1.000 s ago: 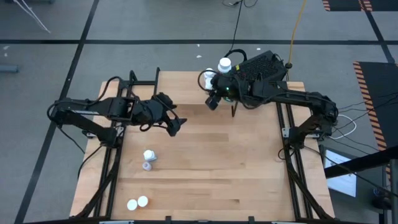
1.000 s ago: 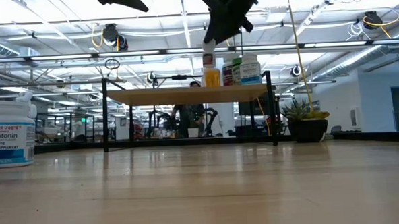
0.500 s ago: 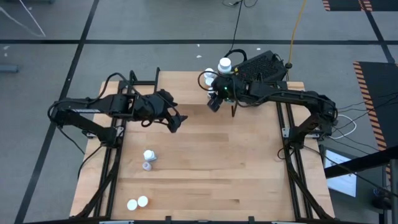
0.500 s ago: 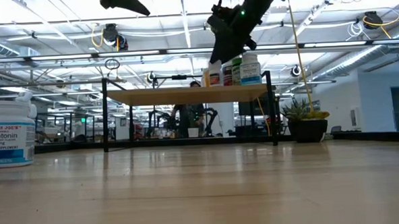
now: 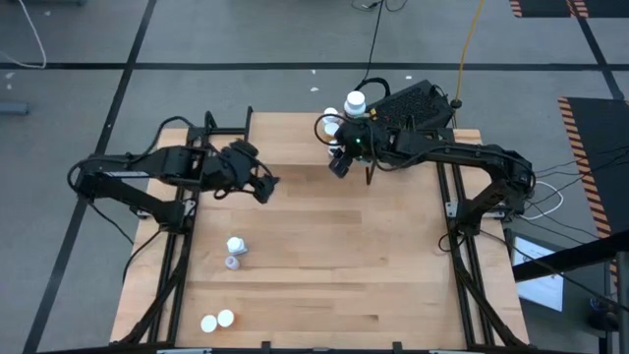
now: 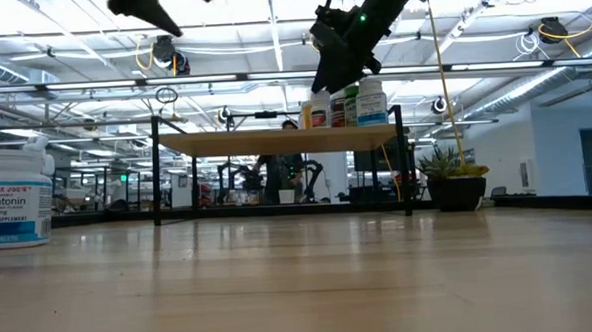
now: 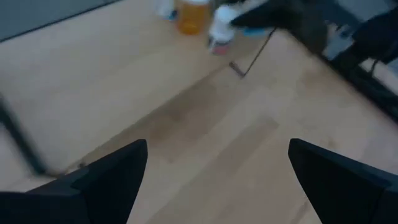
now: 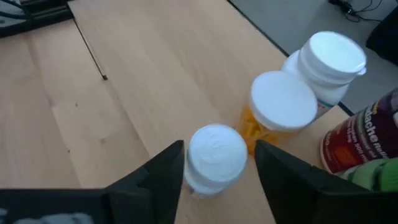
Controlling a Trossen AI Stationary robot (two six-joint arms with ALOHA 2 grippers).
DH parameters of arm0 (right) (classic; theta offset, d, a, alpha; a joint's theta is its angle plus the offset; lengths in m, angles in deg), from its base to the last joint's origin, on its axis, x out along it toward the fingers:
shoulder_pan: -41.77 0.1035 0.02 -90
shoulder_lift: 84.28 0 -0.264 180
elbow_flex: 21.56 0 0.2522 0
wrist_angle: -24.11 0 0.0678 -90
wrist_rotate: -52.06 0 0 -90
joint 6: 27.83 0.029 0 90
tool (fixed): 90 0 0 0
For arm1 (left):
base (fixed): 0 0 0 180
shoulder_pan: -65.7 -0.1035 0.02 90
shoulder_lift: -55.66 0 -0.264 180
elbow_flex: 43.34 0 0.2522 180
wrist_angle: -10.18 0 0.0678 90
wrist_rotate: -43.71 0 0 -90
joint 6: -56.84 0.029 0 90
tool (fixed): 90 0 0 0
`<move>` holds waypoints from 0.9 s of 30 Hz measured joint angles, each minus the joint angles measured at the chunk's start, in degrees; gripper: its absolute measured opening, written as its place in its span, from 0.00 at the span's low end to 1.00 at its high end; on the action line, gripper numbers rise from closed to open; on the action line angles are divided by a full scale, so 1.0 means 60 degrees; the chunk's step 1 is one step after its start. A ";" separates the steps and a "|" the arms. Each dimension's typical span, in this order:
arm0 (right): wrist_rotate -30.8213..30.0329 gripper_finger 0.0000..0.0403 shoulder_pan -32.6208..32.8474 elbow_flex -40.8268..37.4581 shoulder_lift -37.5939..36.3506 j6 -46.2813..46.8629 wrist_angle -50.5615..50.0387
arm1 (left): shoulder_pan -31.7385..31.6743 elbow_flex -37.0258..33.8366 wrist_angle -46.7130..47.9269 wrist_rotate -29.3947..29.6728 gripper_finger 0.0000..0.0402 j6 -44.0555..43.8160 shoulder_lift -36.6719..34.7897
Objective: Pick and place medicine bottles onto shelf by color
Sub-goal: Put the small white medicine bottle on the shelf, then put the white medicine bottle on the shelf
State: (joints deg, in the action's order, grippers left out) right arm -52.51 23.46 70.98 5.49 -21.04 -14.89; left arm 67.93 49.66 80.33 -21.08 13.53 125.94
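Left claw [image 5: 263, 185] hangs wide and empty over the bench [image 5: 324, 265] at about ten o'clock, with four loose medicine bottles [image 5: 235, 245] down at seven o'clock. Over at twelve o'clock the right claw [image 8: 214, 163] sits above the shelf [image 6: 275, 139], fingers parted around a small white-capped bottle [image 8: 216, 151] standing just beside an orange bottle [image 8: 281, 106].

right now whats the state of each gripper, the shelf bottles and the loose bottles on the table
right gripper: open, fingers either side of a small white-capped bottle standing on the shelf
left gripper: open, empty, above the table
orange bottle: upright on the shelf, capped
melatonin bottle: upright on the table
other loose bottles: on the table, untouched
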 joint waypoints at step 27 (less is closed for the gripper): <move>0.0248 0.69 0.1587 -0.0004 -0.1150 -0.0667 0.1742 | 0.4217 -0.4928 0.0029 -0.3187 0.98 -0.1383 -0.0345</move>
State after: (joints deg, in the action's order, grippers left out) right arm -51.03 32.98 70.96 -1.41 -25.04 -4.44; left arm 93.23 20.09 80.50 -40.20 5.23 123.87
